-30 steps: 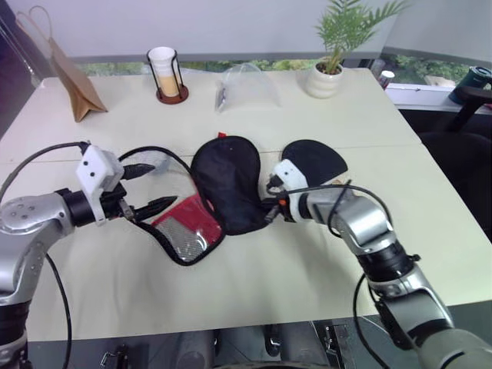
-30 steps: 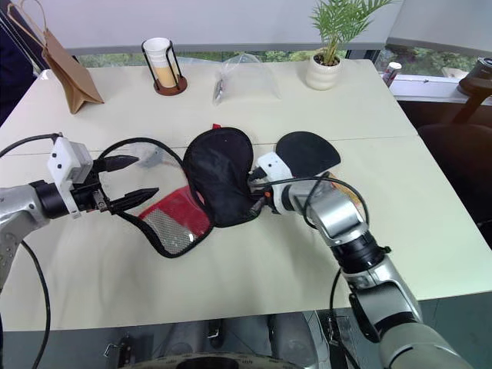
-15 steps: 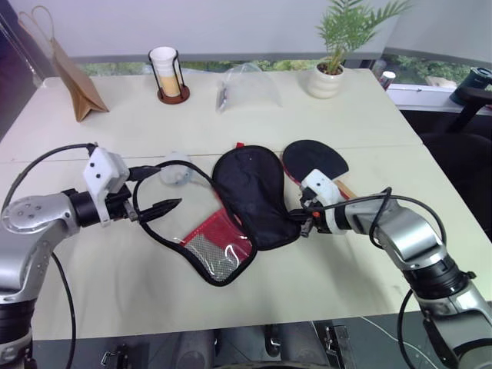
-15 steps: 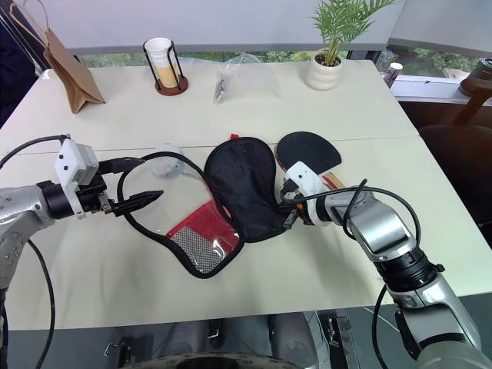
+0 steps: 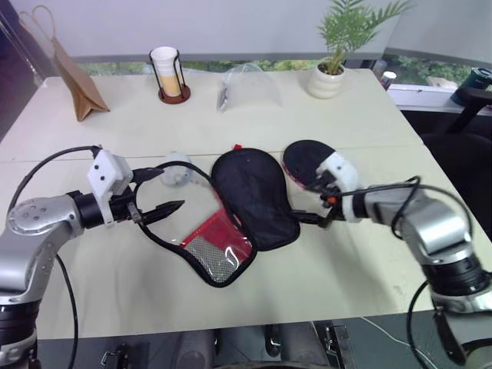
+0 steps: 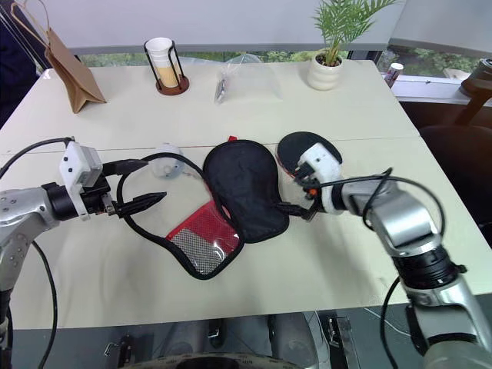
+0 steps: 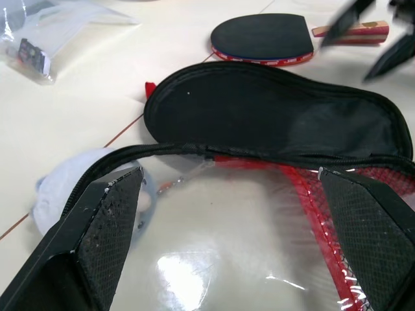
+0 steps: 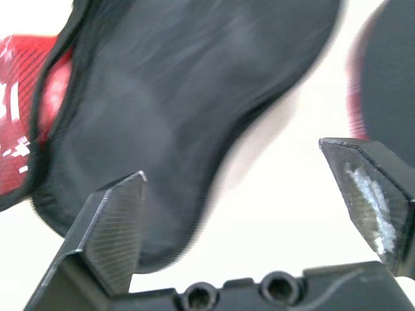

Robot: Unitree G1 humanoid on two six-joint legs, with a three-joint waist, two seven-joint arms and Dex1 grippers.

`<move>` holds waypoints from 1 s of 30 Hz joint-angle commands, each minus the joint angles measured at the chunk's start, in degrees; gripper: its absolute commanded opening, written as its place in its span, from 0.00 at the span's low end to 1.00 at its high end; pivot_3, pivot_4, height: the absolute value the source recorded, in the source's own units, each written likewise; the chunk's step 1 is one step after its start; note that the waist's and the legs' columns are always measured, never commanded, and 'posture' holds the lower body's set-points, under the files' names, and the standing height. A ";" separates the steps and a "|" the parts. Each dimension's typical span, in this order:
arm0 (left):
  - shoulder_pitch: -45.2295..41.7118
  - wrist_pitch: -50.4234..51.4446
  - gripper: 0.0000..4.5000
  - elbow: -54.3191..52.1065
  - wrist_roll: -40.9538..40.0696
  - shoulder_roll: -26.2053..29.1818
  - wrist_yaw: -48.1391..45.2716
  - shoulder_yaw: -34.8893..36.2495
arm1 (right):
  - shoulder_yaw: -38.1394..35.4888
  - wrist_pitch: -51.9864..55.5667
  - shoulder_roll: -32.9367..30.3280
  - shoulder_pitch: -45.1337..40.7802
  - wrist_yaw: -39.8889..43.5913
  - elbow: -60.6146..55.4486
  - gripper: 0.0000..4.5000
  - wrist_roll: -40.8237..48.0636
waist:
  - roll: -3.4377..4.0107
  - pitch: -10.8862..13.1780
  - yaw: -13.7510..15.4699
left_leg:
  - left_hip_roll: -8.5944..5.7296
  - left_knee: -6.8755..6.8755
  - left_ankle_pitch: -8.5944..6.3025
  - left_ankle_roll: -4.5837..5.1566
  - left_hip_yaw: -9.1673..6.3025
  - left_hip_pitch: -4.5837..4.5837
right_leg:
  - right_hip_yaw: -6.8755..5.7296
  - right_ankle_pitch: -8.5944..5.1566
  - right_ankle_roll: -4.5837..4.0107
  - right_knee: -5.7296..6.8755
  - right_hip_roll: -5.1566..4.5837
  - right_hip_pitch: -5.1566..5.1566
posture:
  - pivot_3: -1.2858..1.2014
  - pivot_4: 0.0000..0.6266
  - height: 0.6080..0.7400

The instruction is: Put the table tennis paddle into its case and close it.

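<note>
Writing or brand marks cannot be read on anything here. Unzipped and spread flat on the pale table [image 5: 361,123], the case [image 5: 254,196] shows a black fabric half next to a red half with a mesh pocket, black piping running round both, and a pale fluffy pompom [image 5: 175,168] lying beside its upper left edge. Just right of the case lies the table tennis paddle [image 7: 262,37], black rubber face up, red along its edge, with a striped wood-and-red handle.

At the case's right edge the right gripper [image 6: 302,194] hangs just above the table with its fingers spread apart, holding nothing. On the far side of the case, the left gripper [image 5: 157,191] has its fingers wide apart too, with the looped black edge of the case passing between them, not pinched.
</note>
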 commanded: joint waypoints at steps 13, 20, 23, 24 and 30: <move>-3.90 -2.87 1.00 2.13 1.63 -1.18 -1.17 -2.84 | -4.54 -9.16 -5.52 4.19 -3.09 19.45 0.99 -6.70 | -0.01 -0.01 -0.18 | 0.00 0.02 0.01 0.01 0.02 0.05 | 0.03 0.08 0.14 0.03 0.06 0.03 | 0.52 0.24 1.00; -4.23 -3.14 1.00 2.80 1.95 -0.80 -1.64 -2.36 | -5.84 -5.32 -3.34 4.83 -4.23 20.49 0.80 -6.01 | -0.02 -0.01 -0.07 | 0.00 0.05 0.01 0.01 0.01 0.10 | 0.02 0.08 0.14 0.02 0.04 0.13 | 0.52 0.24 1.00; -3.92 -3.13 1.00 2.55 2.05 -0.85 -1.59 -2.27 | -6.25 -4.03 -2.79 5.46 -4.83 19.09 0.47 -5.84 | -0.02 -0.01 -0.01 | 0.00 0.05 0.01 0.01 0.01 0.33 | 0.02 0.03 0.06 0.01 0.04 0.35 | 0.52 0.24 1.00; -3.83 -2.99 1.00 2.46 1.96 -0.83 -1.59 -2.19 | -6.41 -3.40 -2.72 5.58 -4.94 18.35 0.36 -5.66 | -0.02 -0.01 0.02 | 0.00 0.05 0.01 0.01 0.00 0.38 | 0.02 0.01 0.03 0.01 0.03 0.40 | 0.52 0.24 1.00; -4.48 -2.77 1.00 2.60 2.15 -1.10 -1.66 -3.13 | -8.35 0.38 -3.30 4.85 -7.24 14.87 0.24 -5.08 | -0.01 -0.01 0.06 | 0.00 0.04 0.00 0.01 0.00 0.58 | 0.02 -0.02 -0.02 0.00 0.01 0.58 | 0.52 0.24 1.00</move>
